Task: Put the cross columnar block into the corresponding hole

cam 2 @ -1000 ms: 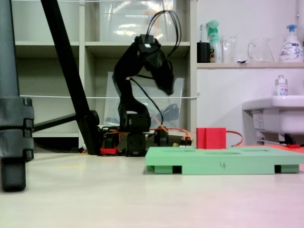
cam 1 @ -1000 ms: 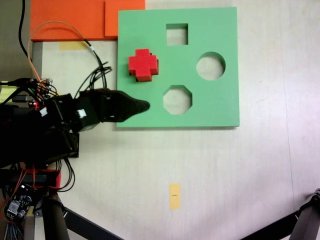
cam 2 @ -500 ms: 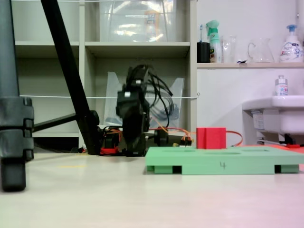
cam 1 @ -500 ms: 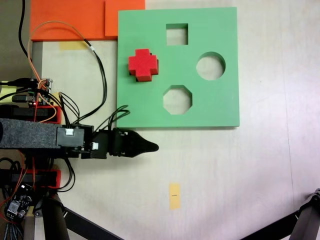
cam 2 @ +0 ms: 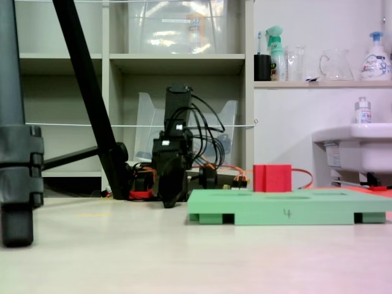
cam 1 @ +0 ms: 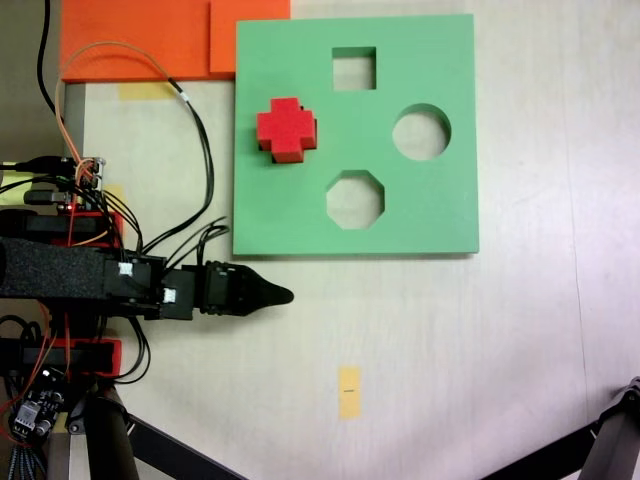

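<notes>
Tool point(cam 1: 283, 295) jaws overlapped — state unclear; cross columnar block point(cam 1: 286, 130) covers hole.

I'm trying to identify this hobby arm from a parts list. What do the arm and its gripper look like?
The arm is matte black with a rough-textured forearm segment, small white connectors and loops of thin black cable. The black gripper tapers to a pointed tip. Red base parts and orange wires sit beside it.

Red cross block point(cam 1: 286, 130) standing in the green board point(cam 1: 440, 200), left of the round hole point(cam 1: 421, 133), black gripper point(cam 1: 285, 295) below the board's lower left corner, pointing right, off the board
</notes>
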### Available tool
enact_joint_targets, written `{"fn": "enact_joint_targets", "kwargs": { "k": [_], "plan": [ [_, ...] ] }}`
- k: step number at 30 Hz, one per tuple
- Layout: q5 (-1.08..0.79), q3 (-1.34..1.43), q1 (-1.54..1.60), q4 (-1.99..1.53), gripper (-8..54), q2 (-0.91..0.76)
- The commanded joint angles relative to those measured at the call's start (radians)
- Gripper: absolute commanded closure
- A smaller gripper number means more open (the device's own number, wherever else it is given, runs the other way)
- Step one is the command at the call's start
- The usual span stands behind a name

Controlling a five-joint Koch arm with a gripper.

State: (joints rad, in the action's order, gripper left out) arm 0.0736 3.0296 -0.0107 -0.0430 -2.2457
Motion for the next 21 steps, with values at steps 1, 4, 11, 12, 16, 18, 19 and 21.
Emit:
{"fn": "enact_joint_targets", "kwargs": {
  "k": [1, 4, 11, 12, 16, 18, 19, 21],
  "plan": [
    [0.002, 0.081, -0.018, -0.011, 13.2, -0.077],
    [0.005, 0.083, -0.023, -0.011, 11.7, -0.077],
    [0.005, 0.083, -0.023, -0.011, 11.7, -0.077],
    [0.005, 0.083, -0.023, -0.011, 11.7, -0.077],
    [0.005, 0.083, -0.023, -0.011, 11.7, -0.077],
    [0.005, 0.083, -0.023, -0.011, 11.7, -0.077],
    [0.005, 0.083, -0.025, -0.011, 11.7, -0.077],
    [0.005, 0.083, -0.025, -0.011, 11.7, -0.077]
  ]
}}
